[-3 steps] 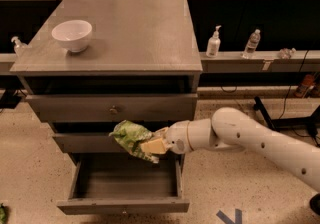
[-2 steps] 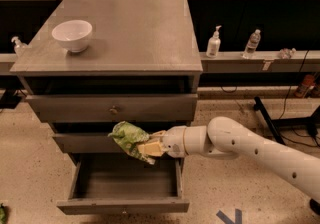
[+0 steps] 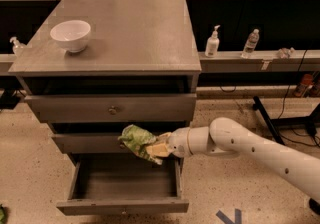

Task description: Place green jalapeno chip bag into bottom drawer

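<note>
The green jalapeno chip bag is a crumpled light green foil bag held in the air in front of the middle drawer front, above the open bottom drawer. My gripper is shut on the bag's right end, at the tip of the white arm that reaches in from the right. The bottom drawer is pulled out and its deep grey box shows nothing inside. The bag hangs over the drawer's back right part.
A white bowl stands on the grey cabinet top at the left. Two taller drawers above are closed. A pump bottle and a water bottle stand on a ledge at the right. A black stand leg is on the floor.
The arm has shifted slightly right, and the bag has moved with it, staying above the open bottom drawer.
</note>
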{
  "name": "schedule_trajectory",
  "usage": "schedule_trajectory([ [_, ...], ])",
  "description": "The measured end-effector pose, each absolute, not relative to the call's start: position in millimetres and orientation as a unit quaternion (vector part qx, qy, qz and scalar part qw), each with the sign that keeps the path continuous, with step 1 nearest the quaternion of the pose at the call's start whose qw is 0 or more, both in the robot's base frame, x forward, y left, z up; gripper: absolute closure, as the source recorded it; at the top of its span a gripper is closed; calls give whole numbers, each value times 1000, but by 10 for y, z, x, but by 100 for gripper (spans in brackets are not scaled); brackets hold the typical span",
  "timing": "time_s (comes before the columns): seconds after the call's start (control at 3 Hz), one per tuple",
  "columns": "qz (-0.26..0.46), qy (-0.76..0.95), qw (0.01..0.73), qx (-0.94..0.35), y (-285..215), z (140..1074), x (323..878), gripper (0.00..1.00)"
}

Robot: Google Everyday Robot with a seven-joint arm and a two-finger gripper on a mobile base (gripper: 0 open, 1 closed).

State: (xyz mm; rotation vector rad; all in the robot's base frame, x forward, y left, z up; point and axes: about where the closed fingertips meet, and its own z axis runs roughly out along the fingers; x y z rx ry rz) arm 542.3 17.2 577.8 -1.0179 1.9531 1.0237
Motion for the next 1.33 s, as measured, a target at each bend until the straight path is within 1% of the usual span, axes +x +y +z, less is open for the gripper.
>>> schedule_trajectory([
  [0.33, 410, 729, 364, -410, -60, 5151, 5595, 100],
  [0.67, 426, 718, 356, -420, -145, 4440, 5608, 100],
  [1.0, 433, 719, 340, -425, -203, 3954, 5607, 100],
  [1.33, 425, 727, 324, -430, -196, 3534, 5589, 100],
])
